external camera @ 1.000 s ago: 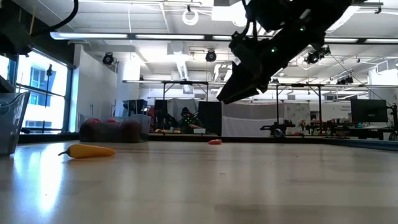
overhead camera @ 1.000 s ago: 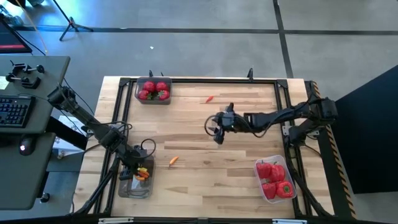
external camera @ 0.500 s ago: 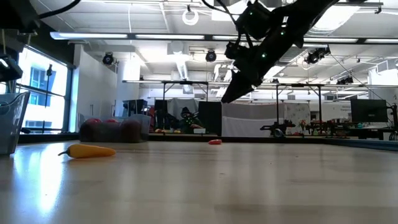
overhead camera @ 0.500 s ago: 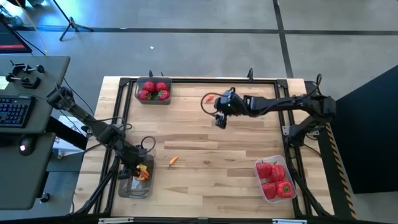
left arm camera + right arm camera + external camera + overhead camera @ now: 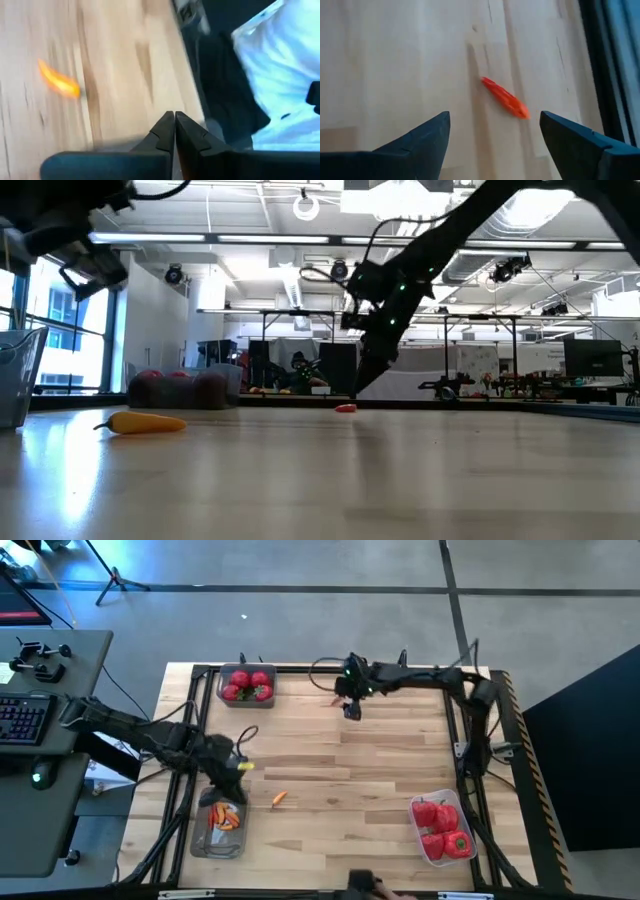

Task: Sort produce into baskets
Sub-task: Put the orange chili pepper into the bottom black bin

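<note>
Fingers (image 5: 415,142) of your right gripper (image 5: 350,708) are spread wide with nothing between them — the slim red piece (image 5: 504,97) lies on the wood ahead of them, near the table's (image 5: 380,780) far edge. Your left gripper (image 5: 174,131) has its fingertips pressed together on nothing and hangs above the table's left side, over the far end of the near-left basket (image 5: 219,830), left of the orange piece (image 5: 279,798) lying loose on the boards. That basket holds a few small orange and red pieces. You can see the round red fruits (image 5: 247,685) in the far-left basket (image 5: 247,700), and the red bell peppers (image 5: 442,828) fill the near-right basket (image 5: 418,830) — well apart from both grippers.
</note>
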Controlling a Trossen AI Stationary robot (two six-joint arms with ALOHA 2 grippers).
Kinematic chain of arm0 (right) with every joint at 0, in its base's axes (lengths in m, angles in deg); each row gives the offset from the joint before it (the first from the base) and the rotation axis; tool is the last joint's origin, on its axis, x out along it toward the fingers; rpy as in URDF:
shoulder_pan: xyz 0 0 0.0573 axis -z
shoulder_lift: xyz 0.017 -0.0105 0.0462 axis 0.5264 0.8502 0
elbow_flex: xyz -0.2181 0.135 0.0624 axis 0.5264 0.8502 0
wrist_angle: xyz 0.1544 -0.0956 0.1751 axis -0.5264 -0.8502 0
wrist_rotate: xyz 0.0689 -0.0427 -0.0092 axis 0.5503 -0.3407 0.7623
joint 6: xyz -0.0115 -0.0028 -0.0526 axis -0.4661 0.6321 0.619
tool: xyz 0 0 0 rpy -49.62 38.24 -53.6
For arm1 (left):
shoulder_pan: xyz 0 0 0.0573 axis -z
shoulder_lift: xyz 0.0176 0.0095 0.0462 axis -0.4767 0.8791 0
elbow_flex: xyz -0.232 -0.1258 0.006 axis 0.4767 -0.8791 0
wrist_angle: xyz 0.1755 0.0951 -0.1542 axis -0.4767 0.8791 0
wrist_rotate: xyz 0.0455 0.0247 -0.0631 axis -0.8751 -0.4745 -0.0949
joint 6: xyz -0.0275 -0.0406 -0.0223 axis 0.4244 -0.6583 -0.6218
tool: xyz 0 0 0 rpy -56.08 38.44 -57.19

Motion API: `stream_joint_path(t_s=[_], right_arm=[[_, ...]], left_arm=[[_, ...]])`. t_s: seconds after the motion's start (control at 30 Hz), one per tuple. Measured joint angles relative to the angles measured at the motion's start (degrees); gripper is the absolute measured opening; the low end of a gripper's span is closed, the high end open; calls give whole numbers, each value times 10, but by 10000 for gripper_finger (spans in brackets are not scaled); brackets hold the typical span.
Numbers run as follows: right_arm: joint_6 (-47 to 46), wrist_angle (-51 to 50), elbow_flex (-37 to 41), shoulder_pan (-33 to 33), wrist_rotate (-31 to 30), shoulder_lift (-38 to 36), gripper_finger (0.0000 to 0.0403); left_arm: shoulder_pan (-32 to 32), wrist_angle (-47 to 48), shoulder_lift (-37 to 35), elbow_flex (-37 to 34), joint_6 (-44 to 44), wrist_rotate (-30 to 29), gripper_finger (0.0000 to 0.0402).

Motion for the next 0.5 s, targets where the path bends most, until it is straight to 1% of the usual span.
stream_joint_path(t_s=[0.13, 0.27, 0.43, 0.5], right_arm=[[37, -55, -74, 31, 36, 62, 279], [65, -84, -129, 49, 44, 110, 251], [86, -115, -154, 62, 84, 146, 212], [87, -122, -155, 63, 84, 148, 194]], left_arm=[[-65, -46, 0, 0, 52, 41, 1], [-118, -79, 0, 0, 107, 57, 1], [-168, -126, 0, 0, 164, 58, 0], [-184, -148, 0, -1, 179, 57, 0]])
